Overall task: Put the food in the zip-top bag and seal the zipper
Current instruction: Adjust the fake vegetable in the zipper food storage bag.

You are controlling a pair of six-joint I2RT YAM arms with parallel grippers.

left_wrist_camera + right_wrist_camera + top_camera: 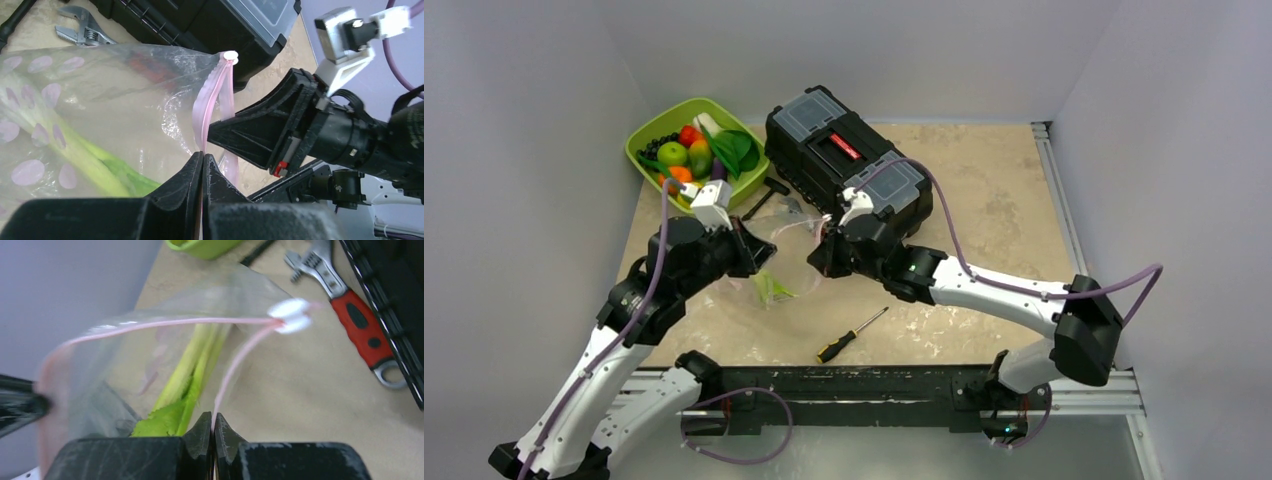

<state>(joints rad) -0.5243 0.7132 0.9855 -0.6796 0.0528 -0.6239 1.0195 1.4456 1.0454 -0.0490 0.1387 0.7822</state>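
Note:
The clear zip-top bag (792, 245) hangs between my two grippers in front of the toolbox. A green-white leek stalk (192, 370) lies inside it, also visible through the film (92, 162). The pink zipper (212, 107) runs up to a white slider (230, 56). In the right wrist view the two zipper strips (240, 357) spread apart from the slider (291, 315), so the mouth gapes. My left gripper (202, 159) is shut on one strip. My right gripper (214, 421) is shut on the other. The rest of the food (689, 152) sits in the lime-green tray (646, 130).
A black toolbox (844, 160) stands just behind the bag. An adjustable wrench with a red handle (357, 322) lies beside it. A screwdriver (852, 334) rests on the table near the front edge. Grey walls close in on the left, back and right.

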